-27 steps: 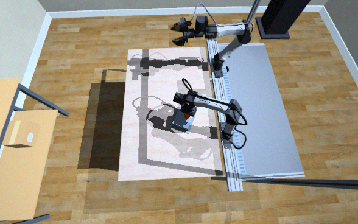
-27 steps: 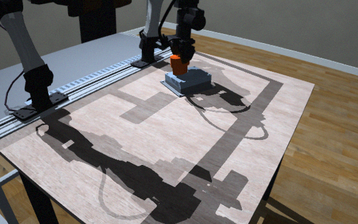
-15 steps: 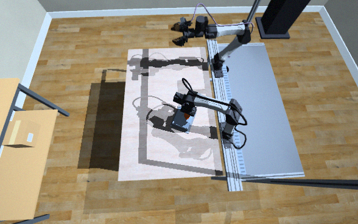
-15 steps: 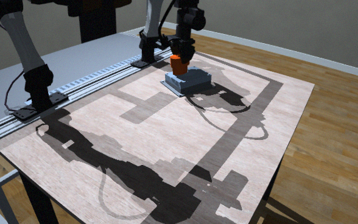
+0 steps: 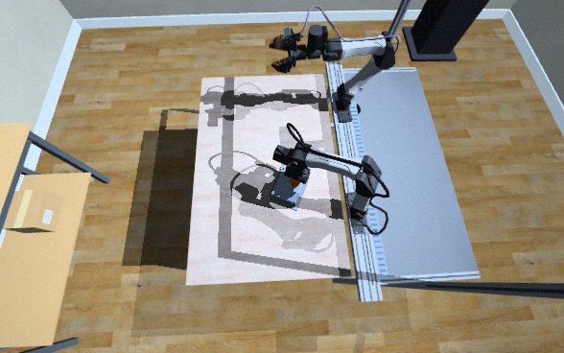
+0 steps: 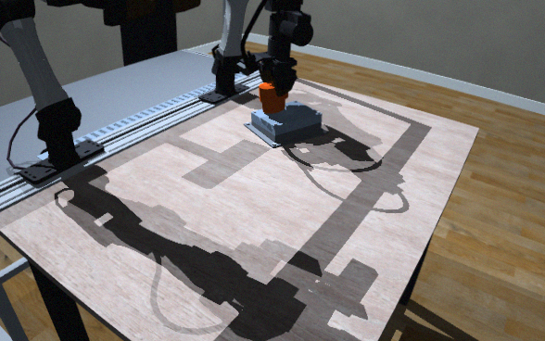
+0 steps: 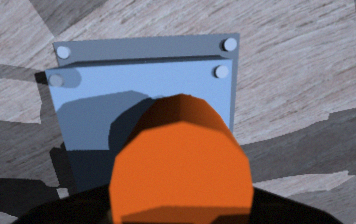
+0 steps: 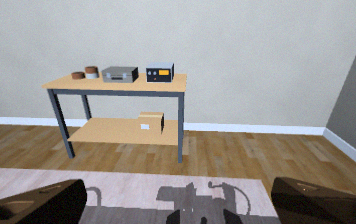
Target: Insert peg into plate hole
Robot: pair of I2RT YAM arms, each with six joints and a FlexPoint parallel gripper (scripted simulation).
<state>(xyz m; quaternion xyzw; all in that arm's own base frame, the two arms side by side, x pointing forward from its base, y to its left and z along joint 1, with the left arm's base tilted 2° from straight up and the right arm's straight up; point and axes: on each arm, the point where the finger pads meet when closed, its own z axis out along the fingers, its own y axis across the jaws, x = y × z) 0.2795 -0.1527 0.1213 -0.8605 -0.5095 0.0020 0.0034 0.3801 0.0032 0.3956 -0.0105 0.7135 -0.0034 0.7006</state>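
Pinching the orange peg between its fingers, your left gripper is over the blue-gray plate. From the exterior you see the peg close to upright, its lower end at the top face of the raised block, toward the side near the rail. You cannot tell whether the tip touches the face or has entered the hole, because the peg and its dark shadow cover that spot in your left wrist view. Most of the peg's body stands above the block, so it is not all the way in. The plate lies flat on the pale table, with small round studs showing at its corners.

Your right gripper has its fingers spread wide with nothing between them, well apart from the plate. Its wrist view faces a wooden workbench with a gray case on top and a cardboard box on the lower shelf.
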